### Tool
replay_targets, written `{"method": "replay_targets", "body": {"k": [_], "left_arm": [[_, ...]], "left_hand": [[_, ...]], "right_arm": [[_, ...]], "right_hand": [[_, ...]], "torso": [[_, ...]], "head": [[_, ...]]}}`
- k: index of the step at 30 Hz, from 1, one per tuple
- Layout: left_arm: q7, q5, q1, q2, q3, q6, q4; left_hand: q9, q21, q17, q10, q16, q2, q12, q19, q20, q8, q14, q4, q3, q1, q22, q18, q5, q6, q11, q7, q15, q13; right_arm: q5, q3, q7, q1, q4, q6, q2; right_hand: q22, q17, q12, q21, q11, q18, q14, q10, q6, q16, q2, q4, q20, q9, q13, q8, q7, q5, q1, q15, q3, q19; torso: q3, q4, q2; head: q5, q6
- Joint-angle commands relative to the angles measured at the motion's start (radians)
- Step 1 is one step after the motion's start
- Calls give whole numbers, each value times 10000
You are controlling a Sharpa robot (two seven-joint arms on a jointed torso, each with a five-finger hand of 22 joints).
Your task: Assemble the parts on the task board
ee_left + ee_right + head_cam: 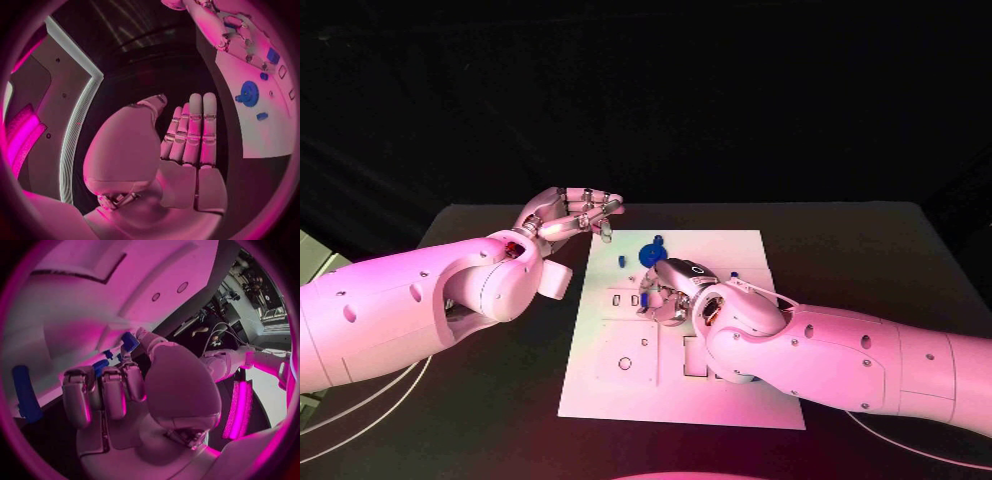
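Left hand (pixel 571 215): we see it off the board's 11 o'clock corner, fingers straight, holding nothing.
Right hand (pixel 678 290): fingers curled over the task board (pixel 733 395); grip unclear.
Blue gear (pixel 651 256): board's 12 o'clock end.

Strong magenta light is cast over the whole scene, the task board (pixel 733 250) is lit brightly against a dark backdrop, and straight edges are bent towards the rims of both circular wrist views.
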Motion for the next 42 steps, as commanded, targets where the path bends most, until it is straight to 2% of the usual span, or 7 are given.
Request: {"method": "replay_targets", "body": {"k": [1,14,18,20,22,28,42], "left_arm": [[32,-5,6,17,7,171,11],[-747,-805,5,49,0,160,-220],[-1810,-1688,6,54,-1,245,-383],[-2661,-2301,8,78,-1,510,-522],[-3315,-2804,9,96,0,746,-600],[-5624,-4377,21,280,6,1920,-890],[-8762,-7408,278,1514,-9,4160,-1693]], "left_hand": [[9,48,-16,13,38,36,-19,-90,5,-9,-45,13,63,-100,12,69,-51,-28,-21,-13,16,13],[59,289,243,816,644,-55,757,46,-117,41,357,106,-1,-380,97,80,-85,-67,-246,-166,-159,403],[326,1334,956,1012,1973,-54,2971,1054,-312,570,996,177,-451,-688,1307,-102,-101,3,-495,-309,-376,1824],[655,2101,3052,-372,3816,216,6217,1654,-413,1245,2059,275,-747,-930,2273,-306,20,-161,-630,-472,-539,4163],[982,2779,5168,-361,5275,201,7915,2521,-475,1906,3425,362,-1002,-1277,3410,-452,-53,15,-651,-455,-547,5151],[1778,3772,7268,536,6474,511,10521,3900,-693,3217,4668,442,-1359,-2145,5202,-782,-24,102,-943,-796,-808,7451],[2648,4358,8714,1796,7086,721,11762,4863,-1000,4051,5418,462,-1780,-3185,6448,-1030,-14,230,-1260,-1133,-1103,9068]], "right_arm": [[-29,-2,207,-9,59,-54,-20],[539,43,1471,79,673,-1707,-694],[1688,96,2514,344,968,-1980,-1202],[2637,122,3174,548,1164,-1853,-1579],[3271,138,3558,698,1300,-1688,-1848],[5169,173,4333,1188,1710,-1296,-2823],[6486,246,4310,2034,1527,-1333,-3933]], "right_hand": [[2628,2581,-58,44,-17,-144,1032,-94,-87,34,-117,132,81,-19,1226,-57,2,-18,-136,62,-245,1064],[2582,2488,-167,-40,50,-123,1009,-195,-441,-9,167,1123,119,-140,1082,-187,79,4,684,112,-2276,1022],[2323,2307,-280,-523,72,-6,961,-296,-472,-94,231,1156,143,-158,989,-224,103,4,971,132,-2427,786],[2155,2168,-353,-842,67,70,922,-364,-418,-162,274,1143,147,-150,929,-198,95,2,1146,130,-2472,630],[1962,2084,-543,-1209,71,155,897,-528,-429,-207,313,1134,149,-153,782,-200,100,1,1286,129,-2492,449],[1848,2009,-662,-1434,54,202,875,-645,-325,-252,379,1104,143,-120,687,-104,77,-2,1464,116,-2488,344],[1821,1925,-679,-1487,44,213,851,-660,-288,-297,416,1102,137,-107,670,-66,67,-4,1495,109,-2477,321]], "torso": [[3,1,4],[-13,-17,-32],[-14,-34,-49],[-35,-39,-93],[-43,-52,-123],[-83,-83,-215],[-75,-134,-337]], "head": [[-6,-10],[7,24],[30,67],[34,62],[45,54],[80,42],[118,-58]]}}
